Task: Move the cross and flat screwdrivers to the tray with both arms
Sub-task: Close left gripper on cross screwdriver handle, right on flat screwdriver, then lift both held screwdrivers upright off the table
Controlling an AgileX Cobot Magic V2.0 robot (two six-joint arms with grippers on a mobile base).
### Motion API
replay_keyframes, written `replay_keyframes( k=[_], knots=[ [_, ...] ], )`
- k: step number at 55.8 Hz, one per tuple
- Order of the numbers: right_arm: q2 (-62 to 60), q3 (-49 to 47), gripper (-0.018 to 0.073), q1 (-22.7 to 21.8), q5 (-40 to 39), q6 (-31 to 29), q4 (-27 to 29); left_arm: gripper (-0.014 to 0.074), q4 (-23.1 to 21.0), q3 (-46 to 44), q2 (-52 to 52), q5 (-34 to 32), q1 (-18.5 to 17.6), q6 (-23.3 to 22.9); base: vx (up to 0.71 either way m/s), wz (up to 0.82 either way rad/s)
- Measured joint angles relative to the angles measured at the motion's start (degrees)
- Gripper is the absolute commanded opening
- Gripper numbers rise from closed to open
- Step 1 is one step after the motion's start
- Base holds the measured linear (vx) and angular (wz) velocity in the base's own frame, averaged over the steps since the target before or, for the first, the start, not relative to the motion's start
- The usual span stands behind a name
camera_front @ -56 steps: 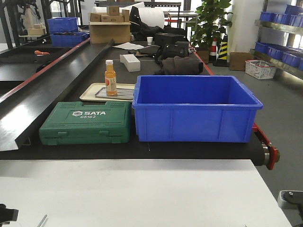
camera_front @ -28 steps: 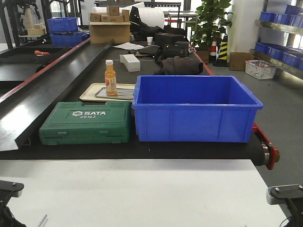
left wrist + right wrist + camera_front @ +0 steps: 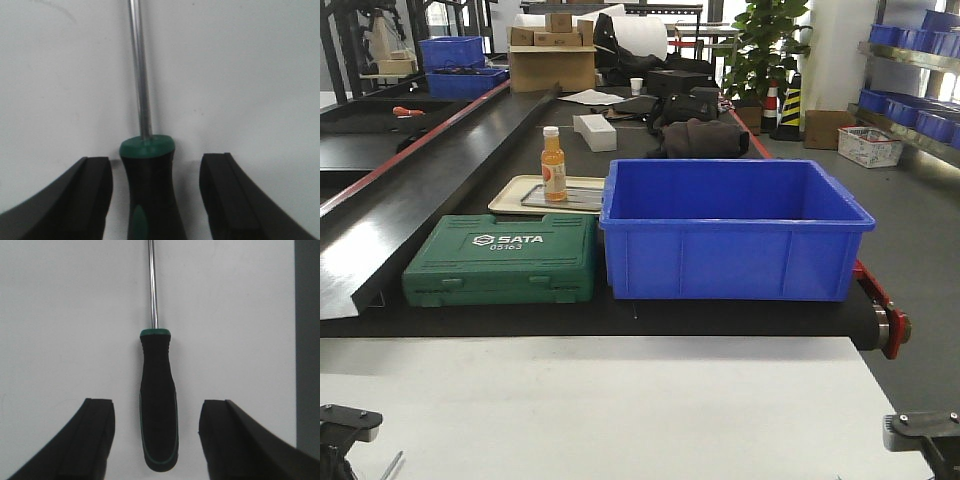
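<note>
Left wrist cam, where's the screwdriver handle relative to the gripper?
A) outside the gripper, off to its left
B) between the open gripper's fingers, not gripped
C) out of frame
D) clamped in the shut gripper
B: the screwdriver lies handle-first inside the open left gripper, with a strip of white table showing on each side of the handle.

Two screwdrivers on the near table, containers on the belt behind

On the white tabletop (image 3: 620, 400), a green-and-black-handled steel screwdriver (image 3: 147, 190) lies between the spread jaws of the black left gripper (image 3: 156, 162), touching neither; a second such screwdriver (image 3: 158, 410) lies likewise within the black right gripper (image 3: 157, 405). Behind the table, on the black conveyor belt (image 3: 510, 130), a green plastic tool case (image 3: 505, 260) sits just left of a deep blue plastic bin (image 3: 735, 245). Behind the case, a beige tray (image 3: 510, 205) holds a grey metal tray (image 3: 582, 195) with a small orange bottle (image 3: 553, 165) upright on it.
</note>
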Motion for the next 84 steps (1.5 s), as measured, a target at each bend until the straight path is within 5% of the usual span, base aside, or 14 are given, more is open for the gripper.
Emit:
replay_keyframes(
  k=[37,84],
  knots=[
    [13.80,-1.00,0.0464,0.00,-8.64,-0.76,-1.86,0.0503,-1.57,-0.06,0.82,-0.18,0.00,0.26,0.00,0.00],
    [21.67,-8.04,0.0460,0.00,-2.76,-2.51,-2.90,0.0503,-1.57,-0.06,0.84,-0.42,0.00,0.31,0.00,0.00]
  ],
)
